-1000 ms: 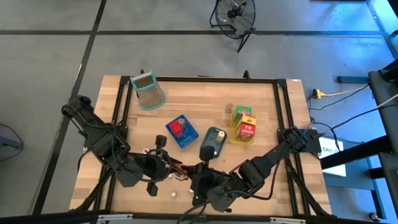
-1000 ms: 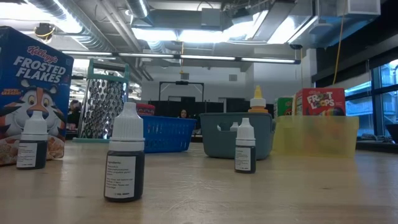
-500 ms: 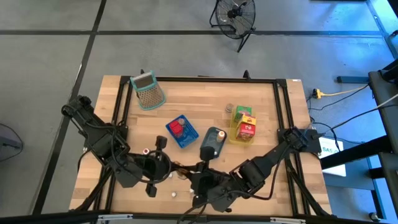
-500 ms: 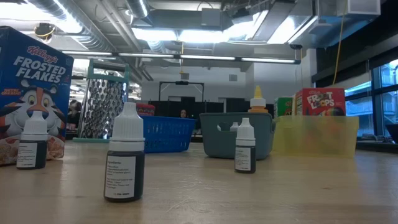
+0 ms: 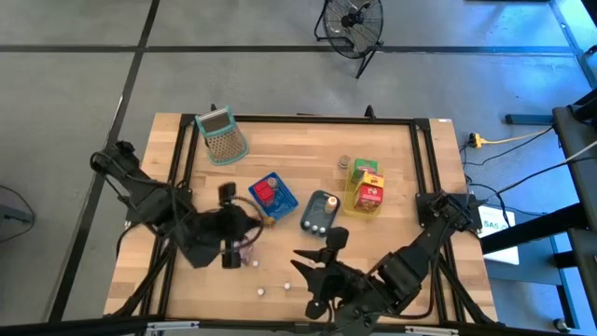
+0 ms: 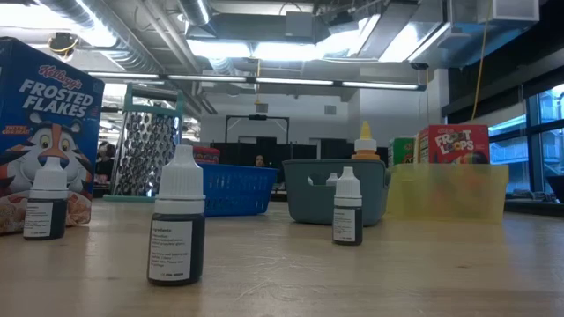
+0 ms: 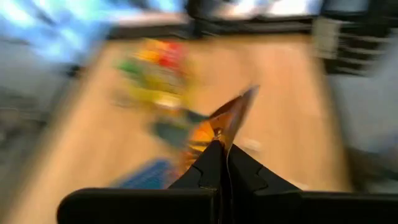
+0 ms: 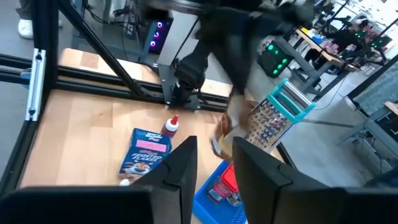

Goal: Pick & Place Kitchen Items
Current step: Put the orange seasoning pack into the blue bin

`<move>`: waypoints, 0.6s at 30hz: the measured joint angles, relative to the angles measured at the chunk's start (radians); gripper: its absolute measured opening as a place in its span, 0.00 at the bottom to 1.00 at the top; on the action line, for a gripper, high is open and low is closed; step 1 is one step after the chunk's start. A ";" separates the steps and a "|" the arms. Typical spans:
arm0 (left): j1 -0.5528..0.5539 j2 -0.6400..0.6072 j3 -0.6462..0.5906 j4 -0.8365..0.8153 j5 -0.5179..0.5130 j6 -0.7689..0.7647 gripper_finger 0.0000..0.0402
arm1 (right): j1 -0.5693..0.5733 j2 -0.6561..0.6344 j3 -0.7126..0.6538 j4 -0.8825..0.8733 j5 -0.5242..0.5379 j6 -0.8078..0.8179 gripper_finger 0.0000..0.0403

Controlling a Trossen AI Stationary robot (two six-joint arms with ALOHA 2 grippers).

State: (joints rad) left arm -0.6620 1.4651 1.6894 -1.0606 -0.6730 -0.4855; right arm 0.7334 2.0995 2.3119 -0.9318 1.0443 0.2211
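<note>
My left gripper (image 7: 219, 163) is shut on a brown and orange packet (image 7: 225, 118). In the high view it hovers, blurred, just left of the blue tray (image 5: 272, 196), with the packet (image 5: 252, 222) beside it. My right gripper (image 5: 320, 250) is open near the table's near edge, below the teal tray (image 5: 320, 211), touching nothing. In its wrist view its fingers (image 8: 181, 167) stand apart. Small white-capped bottles (image 5: 261, 291) stand on the wood, also seen in the low view (image 6: 176, 231). A Frosted Flakes box (image 8: 146, 152) stands upright. My left gripper pinches the packet between its two shut fingers (image 7: 211, 168) at the packet's lower edge (image 7: 219, 138). The packet sticks out beyond the fingertips and is lifted clear of the table. Blur hides which way the fingers come at it.
A yellow tray (image 5: 366, 189) holds cereal boxes, among them Froot Loops (image 6: 451, 145). A teal-framed grater (image 5: 222, 135) lies at the far left. The blue tray holds a red item (image 5: 266, 191). A black frame rail (image 5: 424, 168) runs along the table's edges.
My left gripper has swung toward the far edge, to the blue tray's left side, carrying the packet above the table, fast enough to blur. My right gripper has drawn back toward the near right edge, uncovering the teal tray.
</note>
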 joint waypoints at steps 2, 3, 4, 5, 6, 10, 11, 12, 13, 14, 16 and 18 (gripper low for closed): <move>0.007 0.012 -0.005 0.073 0.166 0.048 0.01 | 0.000 0.000 0.000 0.000 0.000 0.000 0.26; 0.004 0.019 -0.009 0.103 0.204 0.064 0.01 | 0.000 0.000 0.000 0.000 0.000 0.000 0.26; 0.001 0.025 -0.011 0.106 0.213 0.074 0.01 | 0.000 0.000 0.000 0.000 0.000 0.000 0.26; 0.000 0.026 -0.012 0.088 0.204 0.076 0.01 | 0.000 0.000 0.000 -0.001 0.000 0.000 0.26; 0.001 0.025 -0.012 0.057 0.169 0.068 0.01 | 0.001 0.000 0.000 -0.002 0.000 0.000 0.26; 0.036 0.010 -0.013 -0.002 0.247 0.001 0.01 | 0.001 0.000 0.000 -0.002 -0.003 0.000 0.26; 0.033 0.016 -0.021 0.047 0.308 0.022 0.01 | 0.000 0.000 0.000 -0.003 -0.009 0.000 0.26; 0.024 0.022 -0.030 0.086 0.344 0.050 0.01 | 0.000 0.000 0.000 -0.003 -0.017 0.000 0.26; 0.015 0.026 -0.032 0.095 0.350 0.074 0.01 | 0.000 0.000 0.000 -0.003 -0.024 0.000 0.26; 0.008 0.027 -0.033 0.093 0.341 0.084 0.01 | 0.000 0.000 0.000 -0.003 -0.025 0.001 0.26; 0.012 0.018 -0.030 0.064 0.263 0.077 0.01 | 0.000 0.000 0.000 -0.003 -0.025 0.001 0.26; 0.021 0.014 -0.031 0.039 0.260 0.055 0.01 | 0.000 0.000 0.000 -0.003 -0.025 0.002 0.26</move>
State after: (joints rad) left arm -0.6407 1.4789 1.6588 -1.0221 -0.4125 -0.4310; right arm 0.7330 2.0995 2.3119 -0.9349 1.0193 0.2234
